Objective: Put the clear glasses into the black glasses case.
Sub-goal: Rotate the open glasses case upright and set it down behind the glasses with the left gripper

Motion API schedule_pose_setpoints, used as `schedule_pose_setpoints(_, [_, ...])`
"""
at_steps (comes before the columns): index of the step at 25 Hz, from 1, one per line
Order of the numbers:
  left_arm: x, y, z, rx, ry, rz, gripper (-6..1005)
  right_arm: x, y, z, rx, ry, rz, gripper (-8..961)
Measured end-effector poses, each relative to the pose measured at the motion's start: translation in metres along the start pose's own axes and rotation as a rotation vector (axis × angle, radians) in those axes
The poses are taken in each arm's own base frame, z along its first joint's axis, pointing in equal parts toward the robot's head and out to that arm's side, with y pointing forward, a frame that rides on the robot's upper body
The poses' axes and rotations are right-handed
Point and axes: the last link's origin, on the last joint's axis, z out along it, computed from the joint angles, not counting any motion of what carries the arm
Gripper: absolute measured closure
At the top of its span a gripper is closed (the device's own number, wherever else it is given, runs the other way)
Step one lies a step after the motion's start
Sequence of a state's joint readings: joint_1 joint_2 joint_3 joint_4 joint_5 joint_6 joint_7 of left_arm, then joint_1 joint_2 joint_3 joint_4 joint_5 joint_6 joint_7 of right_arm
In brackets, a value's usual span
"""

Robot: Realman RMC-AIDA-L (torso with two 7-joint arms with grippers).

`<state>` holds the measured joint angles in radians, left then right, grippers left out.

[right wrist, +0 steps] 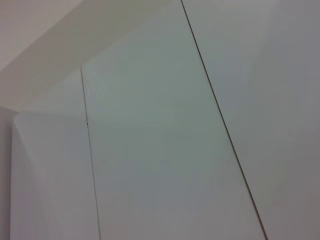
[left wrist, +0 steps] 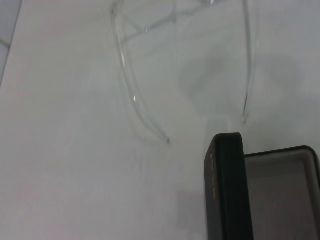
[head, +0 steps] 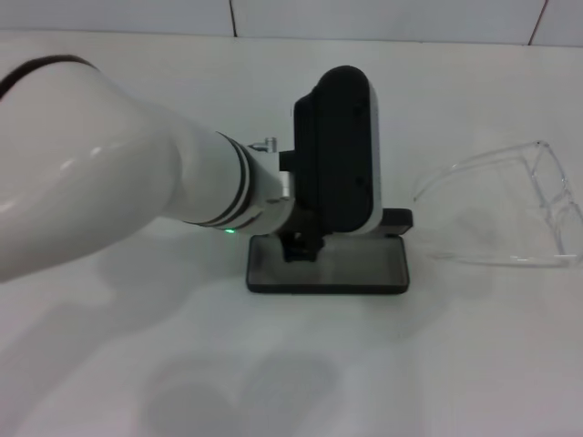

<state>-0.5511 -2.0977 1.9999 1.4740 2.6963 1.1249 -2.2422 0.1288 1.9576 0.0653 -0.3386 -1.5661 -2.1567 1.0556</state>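
Case (head: 328, 264) open on table (head: 474, 364), lid upright. Left gripper (head: 305, 238) sits at the lid hinge side; claw state cannot tell. Glasses (head: 510, 205) lie right of case, apart, arms toward it. Judged: opening done; next, reach for glasses. Orange lid lettering unreadable. Right gripper unseen.

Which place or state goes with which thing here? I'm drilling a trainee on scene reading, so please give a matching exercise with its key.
Things:
1. clear glasses
2. black glasses case
3. left gripper
4. table

Places or states:
A. open, lid upright
B. at the case, by its lid
C. white, bearing everything
D. lying to the right of the case, arms unfolded

Pairs: 1-D, 2-A, 3-B, 4-C
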Motion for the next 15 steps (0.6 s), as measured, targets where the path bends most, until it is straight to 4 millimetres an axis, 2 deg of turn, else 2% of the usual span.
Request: schedule_pose_setpoints(15, [0.021,0.0,0.007,0.05,0.096,0.03,763,-0.001,0.001,-0.003,0.004,0.006,-0.001,201])
